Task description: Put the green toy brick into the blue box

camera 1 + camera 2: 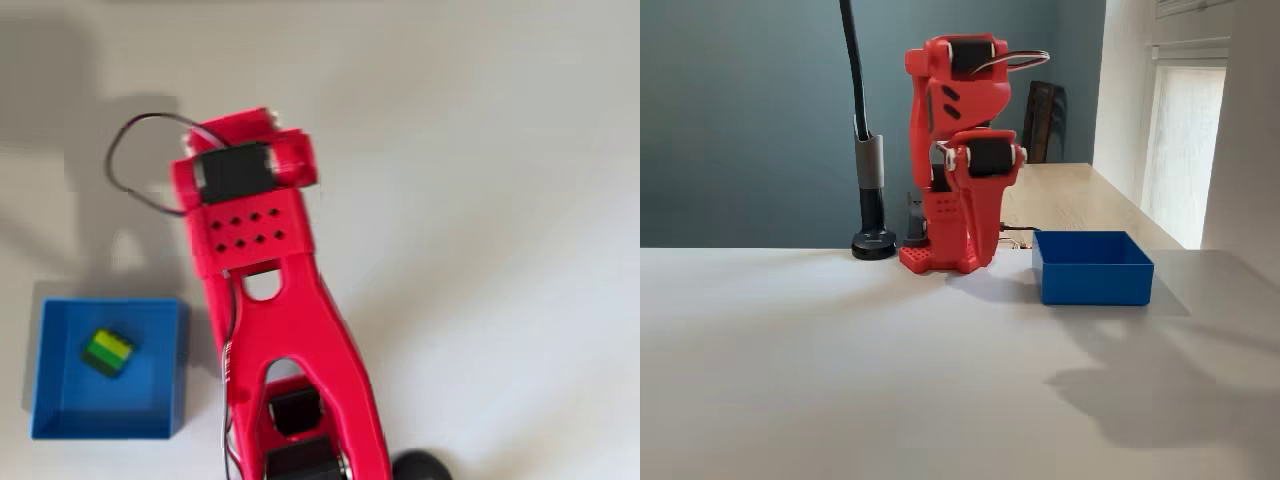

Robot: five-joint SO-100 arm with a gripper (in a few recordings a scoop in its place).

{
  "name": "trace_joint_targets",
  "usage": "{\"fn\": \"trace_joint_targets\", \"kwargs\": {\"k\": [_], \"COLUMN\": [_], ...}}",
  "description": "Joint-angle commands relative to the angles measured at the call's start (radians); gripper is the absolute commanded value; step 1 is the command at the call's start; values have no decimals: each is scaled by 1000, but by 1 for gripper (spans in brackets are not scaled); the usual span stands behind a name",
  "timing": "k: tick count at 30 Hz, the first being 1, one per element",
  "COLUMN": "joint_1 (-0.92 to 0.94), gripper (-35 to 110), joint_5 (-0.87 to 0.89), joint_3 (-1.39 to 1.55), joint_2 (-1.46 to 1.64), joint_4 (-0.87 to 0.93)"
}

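The green toy brick [107, 351] lies studs up on the floor of the blue box [140, 395], left of centre and touching no wall. In the fixed view the blue box [1095, 280] stands on the white table just right of the arm's base, and its walls hide the brick. The red arm [250, 230] is folded back over its base, away from the box. My gripper [978, 235] hangs tucked down against the front of the arm, well clear of the brick. Its fingers cannot be made out, and nothing shows in them.
A black pole on a round foot [873, 243] stands left of the arm's base in the fixed view; its foot [420, 465] also shows overhead. A thin cable [125, 160] loops off the arm's top. A wooden table [1070, 195] lies behind.
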Motion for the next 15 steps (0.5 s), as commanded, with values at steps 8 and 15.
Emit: {"fn": "trace_joint_targets", "kwargs": {"k": [8, 15], "joint_1": [92, 129], "gripper": [0, 0], "joint_5": [2, -28], "joint_3": [209, 508], "joint_2": [298, 588], "joint_4": [-123, -199]}}
